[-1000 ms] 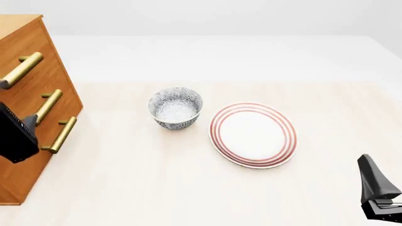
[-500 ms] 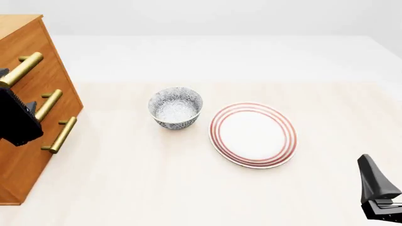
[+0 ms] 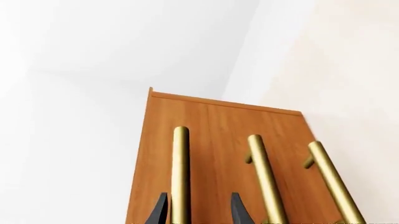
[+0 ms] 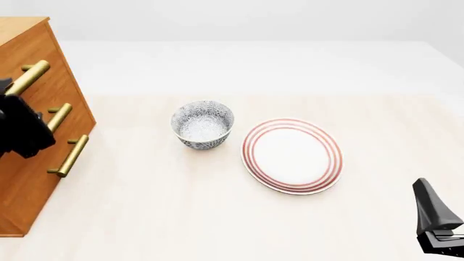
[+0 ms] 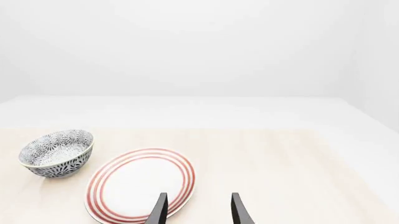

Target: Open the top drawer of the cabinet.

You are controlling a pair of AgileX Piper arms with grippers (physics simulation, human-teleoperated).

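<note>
At the front view's left edge, my left gripper (image 3: 194, 212) straddled the top drawer's (image 3: 163, 154) handle (image 3: 181, 172), jaws spread, possibly not touching. My right gripper (image 5: 197, 210) hung spread over bare table (image 4: 217, 217).

Your front view cuts off the cabinet (image 4: 36, 125) at the left edge, and the left arm covers the near end of the top drawer (image 4: 32, 81) handle. You cannot tell whether the left hand (image 3: 198, 212) touches that bar. The right hand (image 5: 198, 212) shows only two fingertips; the plate (image 5: 140, 189) runs off the frame.
</note>
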